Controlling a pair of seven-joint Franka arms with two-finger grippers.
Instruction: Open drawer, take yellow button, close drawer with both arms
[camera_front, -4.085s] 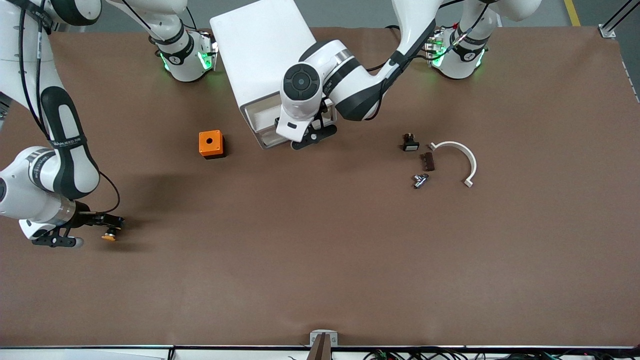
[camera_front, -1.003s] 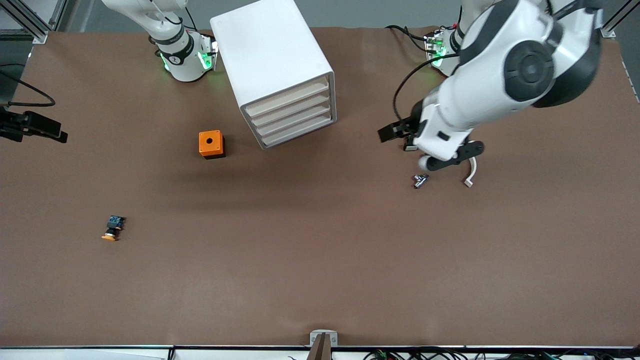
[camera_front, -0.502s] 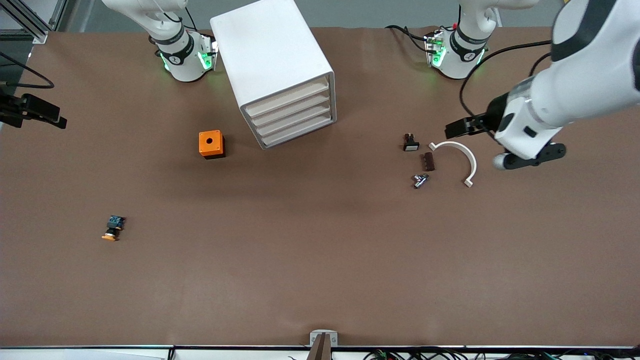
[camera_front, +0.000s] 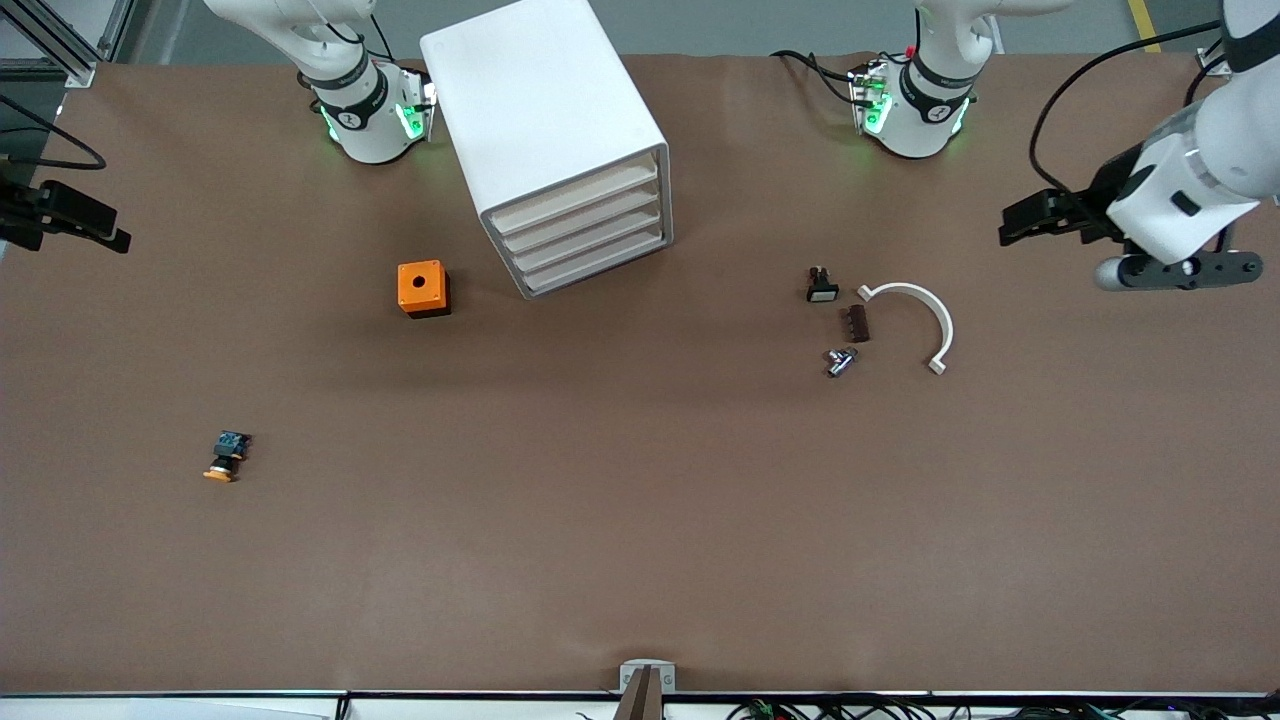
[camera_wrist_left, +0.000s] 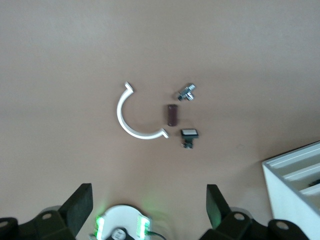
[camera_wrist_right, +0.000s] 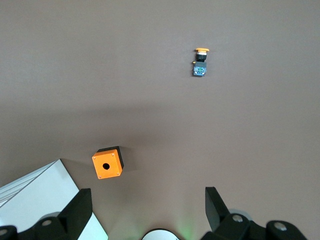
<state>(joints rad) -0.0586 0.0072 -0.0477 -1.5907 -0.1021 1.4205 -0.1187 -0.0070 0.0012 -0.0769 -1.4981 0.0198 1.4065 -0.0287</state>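
— Orange-capped button (camera_front: 227, 456): where is it?
— Lying on the brown surface (camera_front: 640, 520), toward the right arm's end, nearer the camera than the cube (camera_front: 422, 288).
— The drawer (camera_front: 575, 195)?
— Pushed in.
— The end effectors?
— Left end effector (camera_wrist_left: 147, 207) and right end effector (camera_wrist_right: 145, 207) are both spread wide, holding nothing, up over the surface's ends.

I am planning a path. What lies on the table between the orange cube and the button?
Nothing: between the orange cube and the button there is only bare brown table, as the front and right wrist views both show.
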